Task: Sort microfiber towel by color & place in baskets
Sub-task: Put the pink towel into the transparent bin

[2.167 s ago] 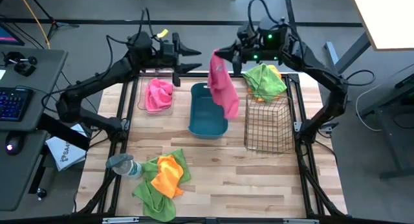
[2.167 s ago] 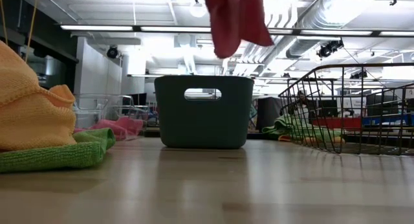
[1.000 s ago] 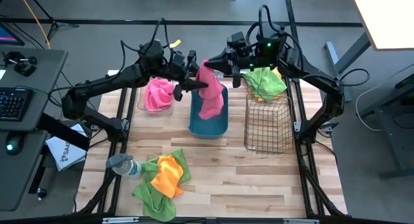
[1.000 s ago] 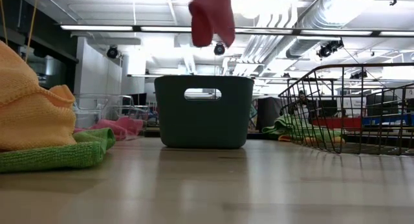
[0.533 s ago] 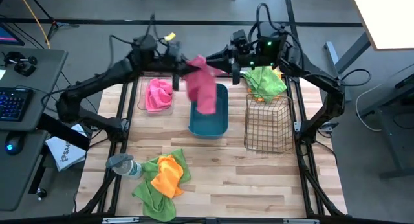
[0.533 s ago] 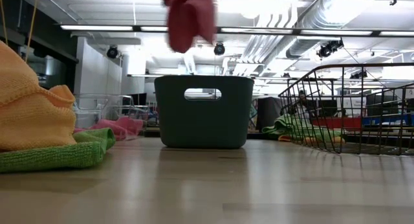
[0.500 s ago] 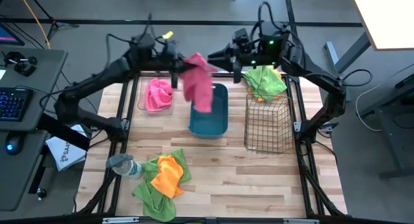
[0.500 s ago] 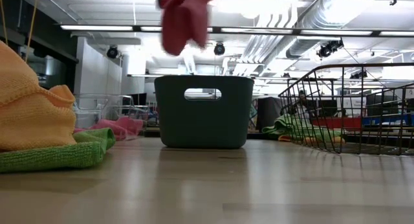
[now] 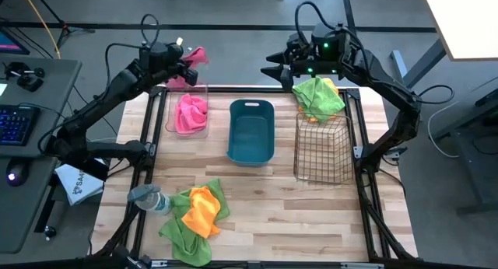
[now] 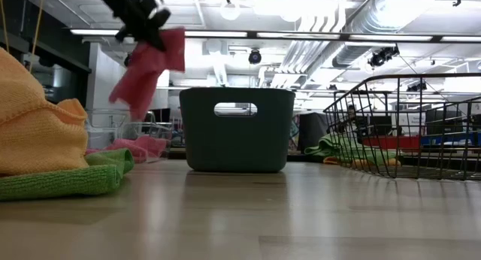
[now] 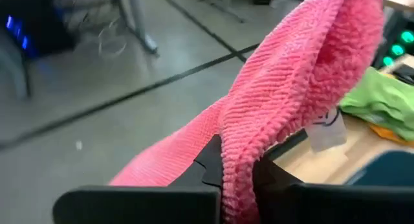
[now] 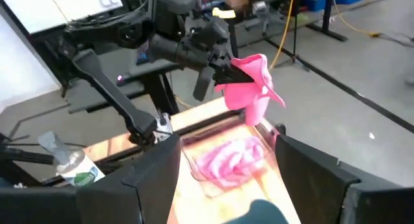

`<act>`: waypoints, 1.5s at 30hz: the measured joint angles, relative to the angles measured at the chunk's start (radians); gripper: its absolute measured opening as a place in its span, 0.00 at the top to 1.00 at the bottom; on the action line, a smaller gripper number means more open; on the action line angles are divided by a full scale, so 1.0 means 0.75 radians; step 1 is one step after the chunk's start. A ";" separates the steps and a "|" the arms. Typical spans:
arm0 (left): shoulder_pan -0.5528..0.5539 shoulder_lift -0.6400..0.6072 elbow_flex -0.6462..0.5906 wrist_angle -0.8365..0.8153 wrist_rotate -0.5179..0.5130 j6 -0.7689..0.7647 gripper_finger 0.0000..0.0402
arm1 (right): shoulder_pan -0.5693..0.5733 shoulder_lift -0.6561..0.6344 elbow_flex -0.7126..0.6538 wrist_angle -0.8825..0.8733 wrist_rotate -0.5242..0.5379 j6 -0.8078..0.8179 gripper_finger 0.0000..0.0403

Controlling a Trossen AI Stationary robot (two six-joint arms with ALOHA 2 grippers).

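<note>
**Pink towel held above the far end of the clear box**

Wooden slats make up the table (image 9: 257, 214), framed by black rails, with a grey floor beyond. Along its far half stand a clear plastic box (image 9: 204, 125), a teal tub (image 9: 250, 133) and a brown wire-mesh basket (image 9: 320, 148), left to right. The left hand (image 9: 185, 64) is clamped on a pink microfiber towel (image 9: 192, 57), which dangles limp from the pinch, ribbed and fuzzy. It hangs just past the far edge of the clear box, so the box lies nearward and below the hand; another pink towel (image 9: 191, 112) already lies crumpled inside. My judgement: a short pull toward the near side, then a release, would land it with its match. The right hand (image 9: 274, 67) waits beyond the teal tub, fingers spread wide and empty. Green cloth (image 9: 317, 98) lies on the table behind the mesh basket. Near the front left, an orange towel (image 9: 202, 209) sits on lime green ones (image 9: 187, 242), beside a clear bottle (image 9: 148, 197)
</note>
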 joint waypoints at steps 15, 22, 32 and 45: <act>-0.037 -0.184 -0.553 0.093 -0.359 -0.426 1.00 | -0.068 0.000 0.000 -0.051 0.004 0.002 0.38; -0.038 -0.070 -0.568 -0.030 -0.070 -0.464 1.00 | -0.068 0.000 0.000 -0.051 0.004 0.010 0.38; -0.046 0.170 -0.568 -0.178 -0.122 -0.441 1.00 | -0.057 0.000 -0.001 -0.060 -0.001 0.037 0.38; -0.044 0.193 -0.385 -0.386 -0.053 -0.198 0.80 | -0.055 0.000 -0.001 -0.076 0.000 0.046 0.38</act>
